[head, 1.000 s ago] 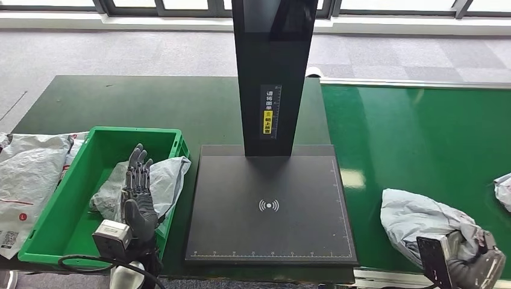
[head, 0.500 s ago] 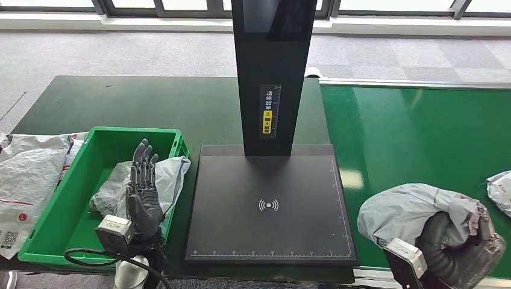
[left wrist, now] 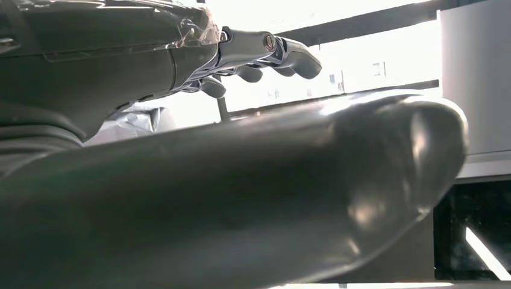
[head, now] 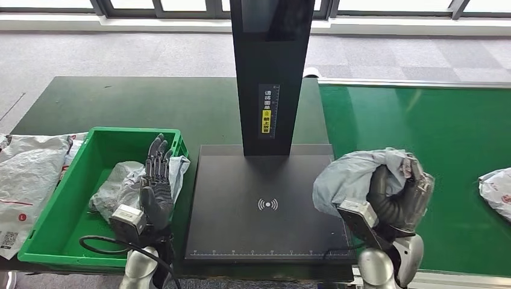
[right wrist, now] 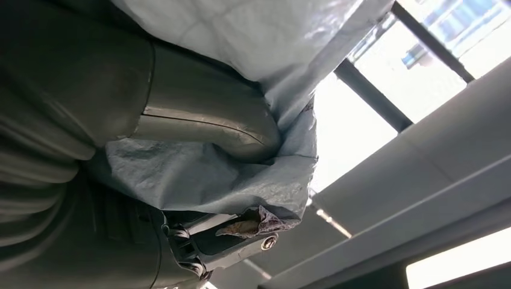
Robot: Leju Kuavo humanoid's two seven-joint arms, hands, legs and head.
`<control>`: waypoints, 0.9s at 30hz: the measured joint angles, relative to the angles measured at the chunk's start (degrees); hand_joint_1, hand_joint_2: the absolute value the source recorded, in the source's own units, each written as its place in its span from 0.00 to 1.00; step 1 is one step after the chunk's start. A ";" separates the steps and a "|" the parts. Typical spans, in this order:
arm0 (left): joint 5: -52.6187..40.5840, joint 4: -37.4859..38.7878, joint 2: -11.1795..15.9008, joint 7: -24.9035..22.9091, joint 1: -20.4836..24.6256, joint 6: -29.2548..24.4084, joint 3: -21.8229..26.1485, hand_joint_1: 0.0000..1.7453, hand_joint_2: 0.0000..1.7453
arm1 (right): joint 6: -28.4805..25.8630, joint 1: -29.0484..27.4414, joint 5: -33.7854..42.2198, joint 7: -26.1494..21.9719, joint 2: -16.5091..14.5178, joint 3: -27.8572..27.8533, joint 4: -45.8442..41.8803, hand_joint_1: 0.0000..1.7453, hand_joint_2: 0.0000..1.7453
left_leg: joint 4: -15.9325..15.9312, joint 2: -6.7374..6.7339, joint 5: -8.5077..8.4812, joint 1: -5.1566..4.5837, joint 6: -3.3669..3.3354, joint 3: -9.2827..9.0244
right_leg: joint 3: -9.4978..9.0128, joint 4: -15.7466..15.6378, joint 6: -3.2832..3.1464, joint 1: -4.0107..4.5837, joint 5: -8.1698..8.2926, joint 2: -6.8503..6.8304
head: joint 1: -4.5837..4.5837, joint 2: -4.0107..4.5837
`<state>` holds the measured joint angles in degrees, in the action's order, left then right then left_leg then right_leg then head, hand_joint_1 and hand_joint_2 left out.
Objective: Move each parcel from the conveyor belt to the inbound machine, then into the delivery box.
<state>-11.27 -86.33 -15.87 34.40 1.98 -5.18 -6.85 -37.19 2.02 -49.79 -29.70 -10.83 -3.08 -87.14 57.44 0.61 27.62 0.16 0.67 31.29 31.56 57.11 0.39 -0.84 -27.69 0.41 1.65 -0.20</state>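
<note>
My right hand (head: pixel 401 192) grips a crumpled grey parcel (head: pixel 352 174), held above the right edge of the inbound machine's black platform (head: pixel 265 205). My left hand (head: pixel 158 183) hangs released, fingers spread, over the green delivery box (head: pixel 66 211), where another grey parcel (head: pixel 123 186) lies

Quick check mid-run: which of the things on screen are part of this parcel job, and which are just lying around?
Part of the job:
- grey parcel held in the right hand
- inbound machine
- green conveyor belt
- green delivery box, grey parcels already inside
- next parcel on the belt
- left hand, empty over the box

Lying about:
- white mailer bags beside the box
</note>
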 joint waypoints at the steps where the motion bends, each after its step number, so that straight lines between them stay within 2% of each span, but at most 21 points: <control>1: 0.09 0.26 0.00 0.00 0.17 -0.03 -0.17 0.00 0.00 | -0.43 1.17 -0.31 0.10 0.04 1.08 2.16 1.00 1.00 | 0.00 0.04 -0.03 0.00 0.00 0.01 | 0.00 0.00 0.00 0.00 0.01 -0.02 | 0.01 0.00; 12: 2.11 1.42 0.01 -0.66 0.30 0.63 -0.43 0.00 0.00 | -1.74 7.52 -1.71 1.83 0.70 5.88 15.66 1.00 1.00 | 0.00 0.11 -0.04 0.00 0.02 0.18 | 0.11 0.03 0.00 0.00 -0.01 -0.06 | -0.01 0.00; 21: 6.19 2.33 0.14 -0.88 0.23 2.15 -0.58 0.00 0.00 | -2.44 16.72 2.34 -4.17 -0.46 6.01 34.31 1.00 1.00 | 0.01 0.02 -0.07 0.00 0.01 0.13 | 0.13 0.05 -0.01 0.00 0.07 0.01 | -0.01 0.00; 25: 6.45 2.63 0.15 -0.78 0.31 2.24 -0.64 0.00 0.00 | -2.49 18.09 2.37 -4.21 -1.10 6.01 37.17 1.00 1.00 | 0.01 -0.03 -0.07 0.01 0.01 0.11 | 0.13 0.05 -0.02 0.01 0.08 0.04 | 0.01 0.00; 27: 5.56 2.92 0.06 -0.60 0.38 0.12 -0.66 0.00 0.00 | -2.45 18.80 1.74 -3.41 -2.26 6.11 39.53 0.53 1.00 | 0.00 0.01 -0.08 0.01 0.04 0.12 | 0.13 0.05 -0.03 0.02 0.08 0.02 | 0.00 0.00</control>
<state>-5.71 -83.41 -15.81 33.81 2.36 -5.06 -7.51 -39.64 20.81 -48.05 -33.11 -13.09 3.03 -47.61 57.44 0.62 27.53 0.17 0.70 31.41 31.69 57.16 0.36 -0.81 -27.61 0.43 1.65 -0.20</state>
